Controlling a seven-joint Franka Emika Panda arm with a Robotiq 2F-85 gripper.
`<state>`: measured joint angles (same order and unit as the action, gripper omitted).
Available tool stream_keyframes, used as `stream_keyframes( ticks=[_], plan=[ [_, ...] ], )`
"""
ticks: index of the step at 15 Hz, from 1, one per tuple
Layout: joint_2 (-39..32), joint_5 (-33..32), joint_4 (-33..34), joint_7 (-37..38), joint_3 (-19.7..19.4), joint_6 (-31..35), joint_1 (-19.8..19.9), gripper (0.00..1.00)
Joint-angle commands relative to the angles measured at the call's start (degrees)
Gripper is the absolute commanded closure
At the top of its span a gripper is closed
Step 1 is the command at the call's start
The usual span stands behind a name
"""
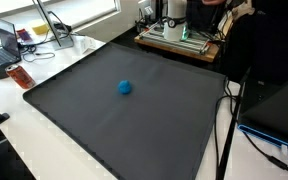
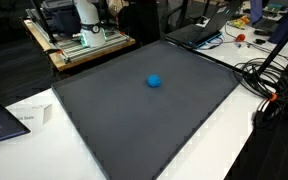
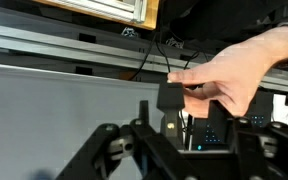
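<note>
One blue ball [image 1: 125,87] lies near the middle of the dark mat [image 1: 84,120] on the table [image 1: 14,140]. The robot's hand [image 3: 174,150] is partly open; just beyond it, someone's fingers [image 3: 209,82] pinch a black plug [image 3: 171,97].

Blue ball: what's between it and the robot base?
Bare mat, then a gap and the stand that holds the base; it shows in both exterior views.

Ball [image 1: 125,87]: solid bright blue, plain. Mat [image 1: 104,125]: uniform dark grey, plain in both exterior views. Table [image 1: 24,135]: white, plain. Paper [image 2: 29,118]: white. Cables [image 2: 254,72]: black.
</note>
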<state>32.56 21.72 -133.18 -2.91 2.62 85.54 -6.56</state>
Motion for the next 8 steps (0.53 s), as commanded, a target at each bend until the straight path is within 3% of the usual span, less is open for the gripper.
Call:
stream_keyframes(
  ticks=[1,6,7,8],
  plan=[
    [-1.5,1.7,2.4,-1.6,-0.6,-3.3,-0.1,0.49],
    [-2.2,1.8,3.4,-1.9,-0.3,-4.3,0.1,0.75],
    [-2.4,1.8,3.5,-1.9,-0.3,-4.4,0.1,0.89],
    [-2.5,1.8,3.6,-1.9,-0.3,-4.5,0.1,0.96]
  ],
)
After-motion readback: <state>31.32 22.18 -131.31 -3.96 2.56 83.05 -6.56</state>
